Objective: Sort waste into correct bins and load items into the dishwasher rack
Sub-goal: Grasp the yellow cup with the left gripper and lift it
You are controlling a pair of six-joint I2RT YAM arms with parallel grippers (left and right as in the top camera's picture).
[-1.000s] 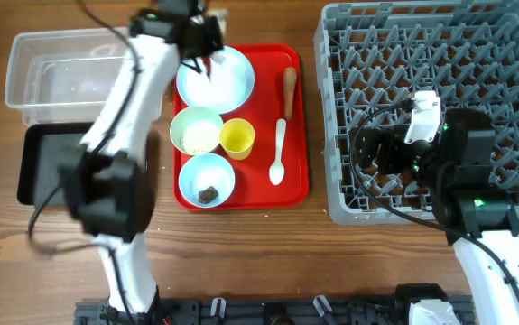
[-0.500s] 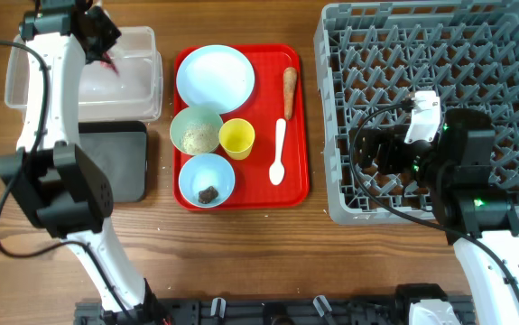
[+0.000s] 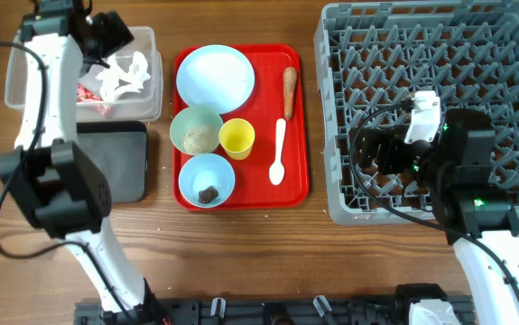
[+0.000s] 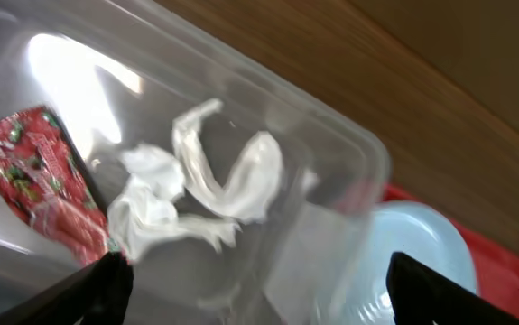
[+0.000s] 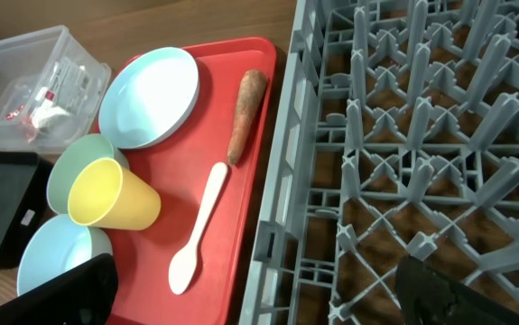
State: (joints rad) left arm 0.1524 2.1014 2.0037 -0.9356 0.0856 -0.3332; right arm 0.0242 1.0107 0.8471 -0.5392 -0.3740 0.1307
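My left gripper (image 3: 106,36) (image 4: 259,302) hangs open over the clear tub (image 3: 15,86), with nothing between its fingers. Inside the tub lie the red-and-white wrapper (image 3: 90,93) (image 4: 38,181) and white scraps (image 3: 125,74) (image 4: 205,181). The black tray (image 3: 124,167) sits just in front of the tub. My right gripper (image 3: 372,153) (image 5: 259,298) is open and empty above the near left part of the grey dishwasher rack (image 3: 512,54) (image 5: 403,135).
A red serving tray (image 3: 297,185) holds the blue plate (image 3: 215,78), a carrot stick (image 3: 289,90), a green bowl of rice (image 3: 196,132), the yellow cup (image 3: 237,138), a white spoon (image 3: 278,152), and a blue bowl (image 3: 207,171) with a brown lump (image 3: 208,193).
The left gripper swung from the plate to the clear tub and opened. The wrapper and scraps now lie loose in the tub. The right arm has stayed still.
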